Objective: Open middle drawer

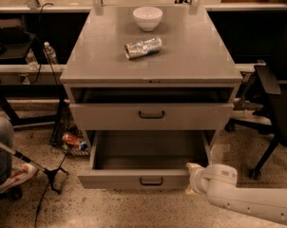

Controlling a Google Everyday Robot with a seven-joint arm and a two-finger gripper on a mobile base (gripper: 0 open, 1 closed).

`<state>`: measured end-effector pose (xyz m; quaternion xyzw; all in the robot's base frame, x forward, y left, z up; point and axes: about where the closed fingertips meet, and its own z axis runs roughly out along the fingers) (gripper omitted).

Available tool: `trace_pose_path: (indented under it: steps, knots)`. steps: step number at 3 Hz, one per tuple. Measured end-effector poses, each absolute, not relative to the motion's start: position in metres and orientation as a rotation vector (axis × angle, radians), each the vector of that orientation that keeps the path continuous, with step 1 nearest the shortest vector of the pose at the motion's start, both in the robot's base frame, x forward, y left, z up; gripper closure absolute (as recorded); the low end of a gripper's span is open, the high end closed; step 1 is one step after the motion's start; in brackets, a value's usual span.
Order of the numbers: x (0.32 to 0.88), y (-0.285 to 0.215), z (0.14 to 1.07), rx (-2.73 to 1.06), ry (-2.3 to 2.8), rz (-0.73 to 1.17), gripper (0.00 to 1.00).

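Observation:
The grey cabinet has the middle drawer (181, 116) with a small dark bar handle (151, 114). Its front stands slightly out from the cabinet, with a dark gap above it. The bottom drawer (110, 179) below is pulled far out and shows a plain grey interior. My gripper (193, 177), on a white arm (248, 202) that enters from the lower right, is at the right front corner of the bottom drawer, well below the middle drawer's handle.
On the cabinet top (191, 56) stand a white bowl (148, 17) and a lying silver can (142, 47). A black chair (272, 103) stands at the right. A person's shoe (13, 177) and a stand leg (51, 174) are at the left. A bottle (73, 140) stands at the left.

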<state>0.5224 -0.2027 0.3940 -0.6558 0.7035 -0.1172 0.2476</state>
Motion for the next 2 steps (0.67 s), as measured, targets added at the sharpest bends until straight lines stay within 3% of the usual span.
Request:
trace_pose_path:
  steps: [2]
  knots:
    - [0.485, -0.210, 0.408, -1.713, 1.930, -0.331, 0.91]
